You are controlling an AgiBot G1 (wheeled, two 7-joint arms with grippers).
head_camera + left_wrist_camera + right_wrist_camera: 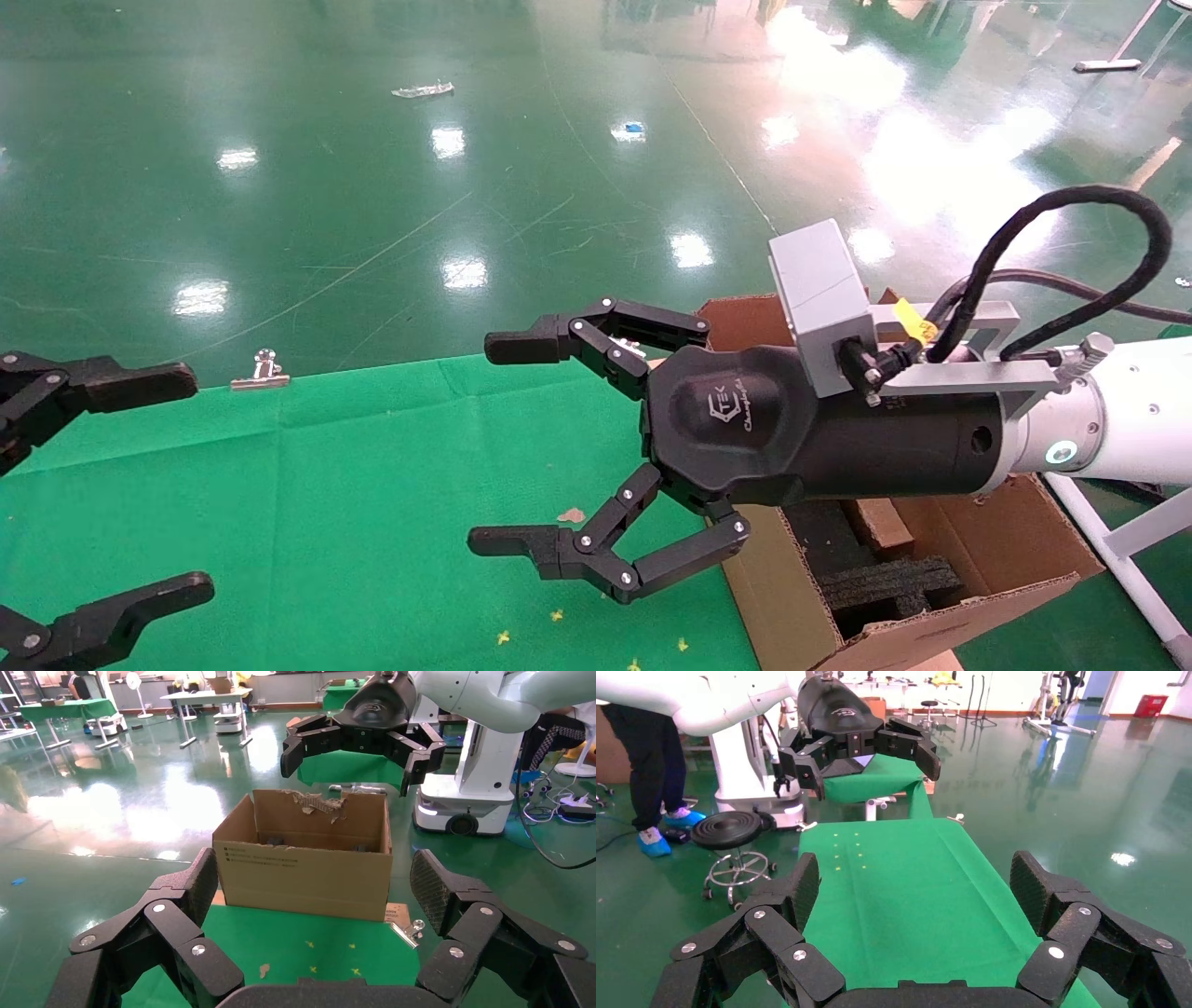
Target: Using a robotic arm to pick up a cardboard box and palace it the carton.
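Right hand [494,444] of robotic arm [1141,410]: spread wide, empty, raised over carton [792,596] at its desk-side wall, fingers aimed away from carton across green desk [326,485]. Cardboard box [883,524]: inside carton beside black foam [885,582], under hand body, partly hidden, long axis seemingly slanting toward carton's outer wall. Carton flaps up, top partly obstructed by right hand. Left hand [191,483]: released, empty, at desk end far from carton.

Green cloth, glossy green floor.
A green cloth [307,503] covers the table, a metal binder clip [261,371] at its far edge. A black swivel stool [734,830] stands on the shiny floor [391,186].
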